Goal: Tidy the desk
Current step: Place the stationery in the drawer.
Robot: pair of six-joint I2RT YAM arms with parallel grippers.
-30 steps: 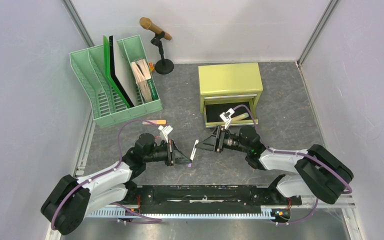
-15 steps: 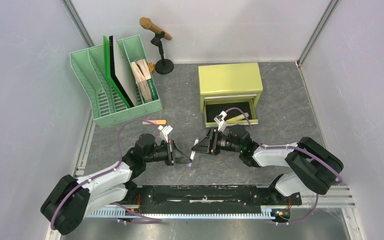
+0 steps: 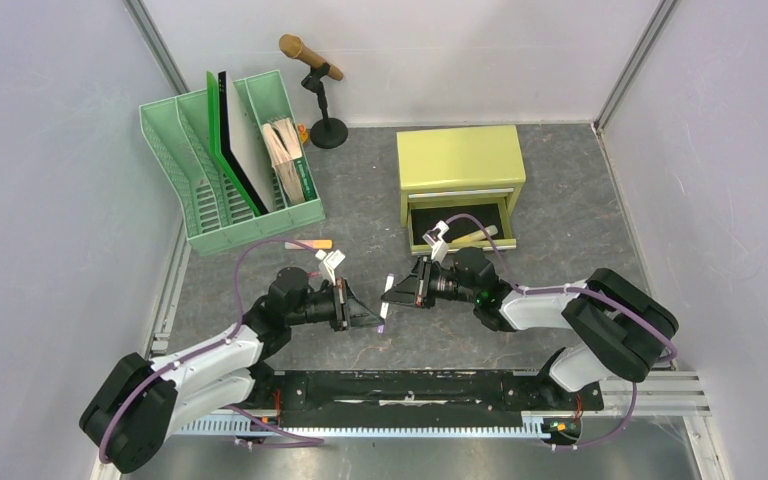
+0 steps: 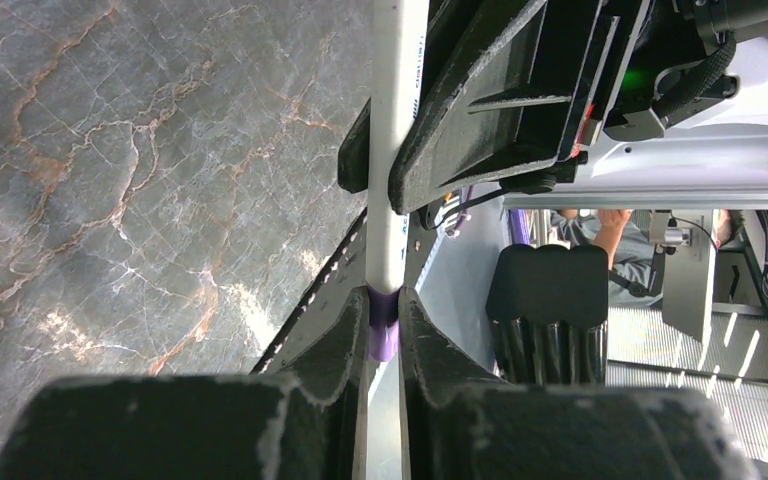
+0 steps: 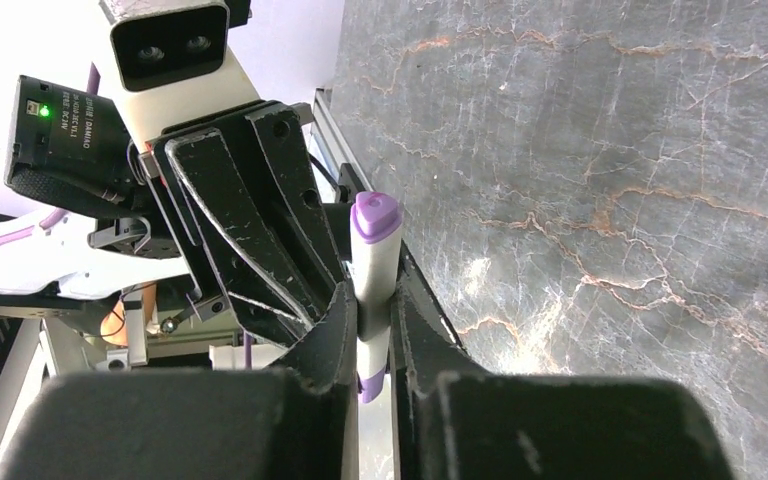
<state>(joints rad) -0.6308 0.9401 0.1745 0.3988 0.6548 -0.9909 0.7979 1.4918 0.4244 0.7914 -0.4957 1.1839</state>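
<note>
Above the flat dark grey stone-veined worktop (image 3: pixel 560 200), the left pincer (image 4: pixel 384 300) pinches a slim white purple-ended marker (image 5: pixel 375 260) by one purple end, the right pincer (image 5: pixel 372 300) by its barrel. Probably light, rigid, slippery; mid-barrel holds best.

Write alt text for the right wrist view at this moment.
A white marker pen with purple ends sits upright mid-frame, clamped between the right arm's black jaws at the bottom of the view, while the left arm's black jaws meet it from the far side. The dark grey, pale-veined stone-pattern desk fills the right half.
</note>
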